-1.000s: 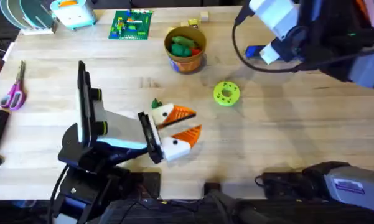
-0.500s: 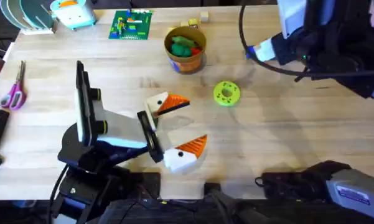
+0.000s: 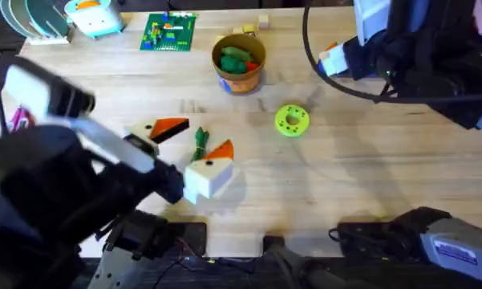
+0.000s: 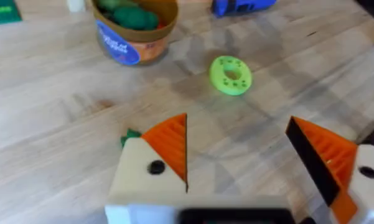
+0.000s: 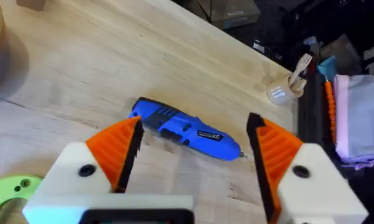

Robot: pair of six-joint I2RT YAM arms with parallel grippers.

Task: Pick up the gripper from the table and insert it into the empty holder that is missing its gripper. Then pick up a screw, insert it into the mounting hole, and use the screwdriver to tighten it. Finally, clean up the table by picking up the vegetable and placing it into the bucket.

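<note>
Left hand (image 4: 236,162): fingers spread wide, orange pads facing | vegetable (image 4: 130,137): green tip at finger's 9 o'clock | bucket (image 4: 135,31): 11 o'clock, holding green pieces | yellow-green disc (image 4: 231,74): 12 o'clock | screwdriver (image 4: 243,6): 1 o'clock | wooden bench (image 4: 50,124)

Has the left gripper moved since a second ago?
Yes. In the overhead view the left gripper has shifted away from the yellow-green disc, toward the table's left side, its fingers now straddling the vegetable.

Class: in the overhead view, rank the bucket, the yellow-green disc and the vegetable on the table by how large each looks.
1. The bucket, largest.
2. The yellow-green disc.
3. The vegetable, thinnest, partly hidden between the left gripper's open fingers, so its rank is unsure.
</note>
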